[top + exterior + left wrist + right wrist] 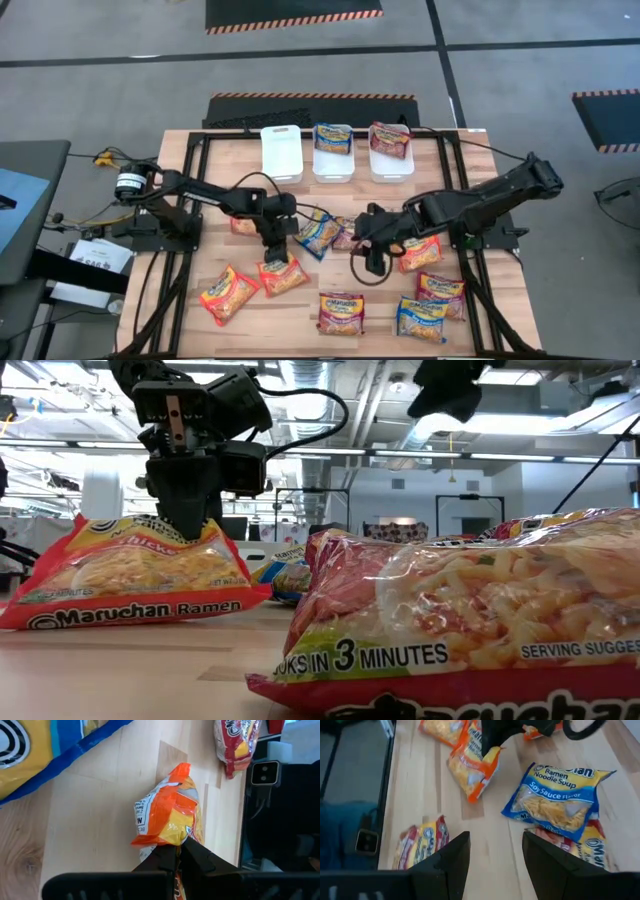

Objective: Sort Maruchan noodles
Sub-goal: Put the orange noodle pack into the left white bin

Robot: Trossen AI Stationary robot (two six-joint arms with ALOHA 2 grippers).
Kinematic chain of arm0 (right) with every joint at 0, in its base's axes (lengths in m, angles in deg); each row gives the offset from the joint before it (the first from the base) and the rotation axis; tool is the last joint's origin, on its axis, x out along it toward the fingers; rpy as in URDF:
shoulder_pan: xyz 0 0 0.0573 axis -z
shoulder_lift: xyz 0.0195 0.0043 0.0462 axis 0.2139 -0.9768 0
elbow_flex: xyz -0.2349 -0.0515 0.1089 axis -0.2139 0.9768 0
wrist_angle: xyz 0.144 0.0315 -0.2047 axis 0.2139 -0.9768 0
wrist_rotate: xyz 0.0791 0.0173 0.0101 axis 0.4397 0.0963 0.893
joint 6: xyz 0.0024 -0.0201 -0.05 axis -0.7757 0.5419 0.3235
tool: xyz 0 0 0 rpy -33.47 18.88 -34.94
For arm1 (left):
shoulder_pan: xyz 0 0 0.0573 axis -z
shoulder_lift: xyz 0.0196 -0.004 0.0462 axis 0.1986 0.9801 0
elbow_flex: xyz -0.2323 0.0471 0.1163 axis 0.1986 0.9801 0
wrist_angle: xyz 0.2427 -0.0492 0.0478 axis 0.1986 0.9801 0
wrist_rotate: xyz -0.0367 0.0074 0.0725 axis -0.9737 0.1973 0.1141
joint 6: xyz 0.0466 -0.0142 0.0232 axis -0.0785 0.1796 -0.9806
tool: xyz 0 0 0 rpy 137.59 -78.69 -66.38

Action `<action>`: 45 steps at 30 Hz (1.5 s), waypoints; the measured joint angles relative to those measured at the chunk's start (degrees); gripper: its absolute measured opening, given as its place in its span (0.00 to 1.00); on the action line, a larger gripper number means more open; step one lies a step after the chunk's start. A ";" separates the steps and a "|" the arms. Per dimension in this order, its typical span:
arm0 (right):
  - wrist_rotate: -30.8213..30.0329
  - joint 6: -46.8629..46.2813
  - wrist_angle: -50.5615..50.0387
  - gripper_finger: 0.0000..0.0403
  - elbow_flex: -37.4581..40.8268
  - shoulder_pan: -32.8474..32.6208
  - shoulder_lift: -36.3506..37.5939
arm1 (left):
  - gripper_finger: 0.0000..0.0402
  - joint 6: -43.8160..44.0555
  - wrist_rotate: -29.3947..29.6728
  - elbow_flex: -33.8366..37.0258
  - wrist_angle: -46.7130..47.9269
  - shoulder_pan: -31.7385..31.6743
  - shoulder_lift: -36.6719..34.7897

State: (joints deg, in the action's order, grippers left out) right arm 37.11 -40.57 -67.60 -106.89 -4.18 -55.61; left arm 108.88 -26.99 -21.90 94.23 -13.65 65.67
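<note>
My left gripper (277,252), centre-left of frame, is pinched on an orange packet's (283,274) top edge, but it still rests on the table. My right gripper (372,262), centre, hovers spread and empty. Tubs (281,152) sit at upper centre.

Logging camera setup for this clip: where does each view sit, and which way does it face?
High: overhead, looking down; both arms, three tubs.
Low: table height, facing the room; left gripper pinching the orange packet.
Left wrist: over that packet, fingers shut on it.
Right wrist: open right gripper over table; shares the orange packet.
</note>
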 joint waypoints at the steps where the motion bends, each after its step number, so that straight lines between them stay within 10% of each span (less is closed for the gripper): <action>1: -0.44 -0.56 1.95 0.51 0.97 -0.26 0.00 | 0.00 0.00 0.44 0.00 -0.02 0.22 0.00; 45: 0.09 -5.51 41.39 0.53 4.15 3.93 -27.27 | 0.00 2.19 5.44 -0.07 -10.16 2.89 0.00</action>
State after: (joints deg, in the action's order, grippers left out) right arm 37.21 -46.08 -26.21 -102.74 -0.26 -82.88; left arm 111.07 -21.55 -21.97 84.08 -10.77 65.67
